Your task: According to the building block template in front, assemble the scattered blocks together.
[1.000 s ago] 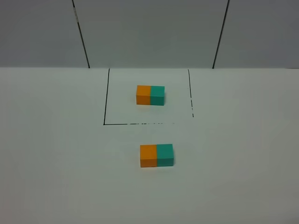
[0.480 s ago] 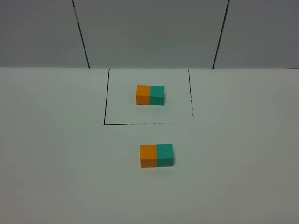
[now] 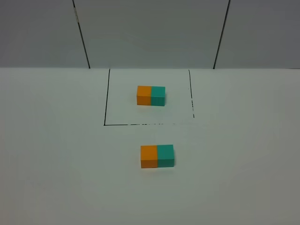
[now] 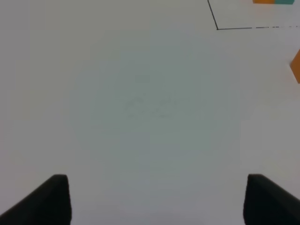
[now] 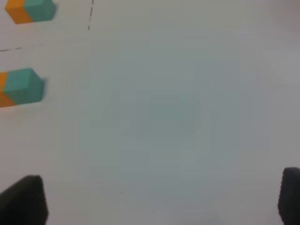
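Observation:
The template (image 3: 151, 95), an orange cube joined to a teal cube, sits inside the black-lined square (image 3: 106, 123) at the back. It also shows in the right wrist view (image 5: 30, 11). In front of the square, the single orange cube (image 3: 148, 156) and the single teal cube (image 3: 165, 155) stand side by side and touching, orange left, teal right. The teal one shows in the right wrist view (image 5: 24, 86). The orange one's edge shows in the left wrist view (image 4: 296, 66). My left gripper (image 4: 157, 199) and right gripper (image 5: 159, 199) are open, empty, and away from the cubes.
The white table (image 3: 56, 154) ends at a grey panelled wall (image 3: 150, 33) behind the square. Neither arm shows in the exterior high view.

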`<state>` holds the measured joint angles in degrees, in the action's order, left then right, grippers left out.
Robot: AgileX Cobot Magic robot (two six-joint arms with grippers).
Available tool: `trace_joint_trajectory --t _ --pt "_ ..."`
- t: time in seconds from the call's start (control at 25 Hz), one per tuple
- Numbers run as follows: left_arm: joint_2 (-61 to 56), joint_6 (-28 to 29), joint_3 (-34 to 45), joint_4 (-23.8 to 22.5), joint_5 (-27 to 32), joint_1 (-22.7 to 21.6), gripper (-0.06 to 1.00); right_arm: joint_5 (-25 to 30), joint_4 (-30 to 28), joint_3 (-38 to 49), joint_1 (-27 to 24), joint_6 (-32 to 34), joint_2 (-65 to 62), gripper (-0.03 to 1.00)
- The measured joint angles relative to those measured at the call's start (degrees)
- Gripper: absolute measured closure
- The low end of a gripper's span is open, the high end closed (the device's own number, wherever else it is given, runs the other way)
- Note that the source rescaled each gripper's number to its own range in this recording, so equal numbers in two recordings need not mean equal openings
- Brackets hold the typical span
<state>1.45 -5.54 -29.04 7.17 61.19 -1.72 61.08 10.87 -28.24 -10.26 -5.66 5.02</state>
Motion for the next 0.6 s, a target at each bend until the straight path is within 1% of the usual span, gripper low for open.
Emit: trace_joint_trajectory --t 0.16,0.28,0.52,0.6 --pt "0.00 0.00 0.00 0.00 0.00 0.00 0.36 0.00 -0.22 0.00 1.91 0.08 -2.68 -0.02" --pt "0.00 0.00 0.00 0.00 0.00 0.00 0.36 -0.10 -0.96 0.00 2.05 0.93 -5.20 0.00" --pt "0.00 0.00 0.00 0.00 0.00 0.00 0.36 -0.16 -1.58 0.00 2.09 1.47 -5.40 0.03" --pt "0.00 0.00 0.00 0.00 0.00 0.00 0.36 -0.20 -1.63 0.00 3.15 1.48 -5.40 0.05"
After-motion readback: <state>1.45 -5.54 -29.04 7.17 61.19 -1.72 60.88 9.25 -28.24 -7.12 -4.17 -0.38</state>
